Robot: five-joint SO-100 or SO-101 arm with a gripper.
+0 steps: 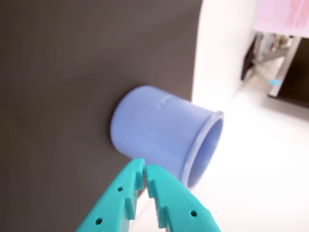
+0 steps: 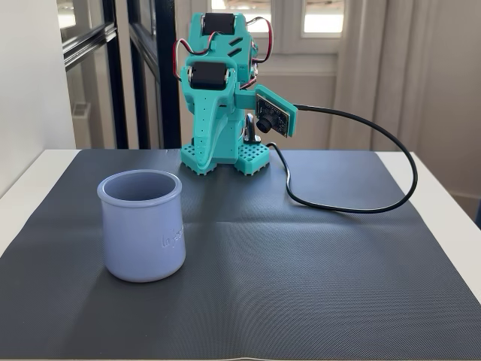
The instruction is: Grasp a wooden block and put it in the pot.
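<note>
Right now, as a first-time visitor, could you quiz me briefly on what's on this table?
1. True or false: the cup lies tipped over on the mat.
2. In the wrist view, the end effector is: A) wide open; B) closed and empty; C) closed on a spoon.
3. How many times does a wooden block show in the two views?

Key: 1 false, it stands upright; 2 B; 3 none.

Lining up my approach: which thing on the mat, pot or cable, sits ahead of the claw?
The lavender-blue pot, just beyond the claw tips in the wrist view; the black cable shows only in the fixed view.
</note>
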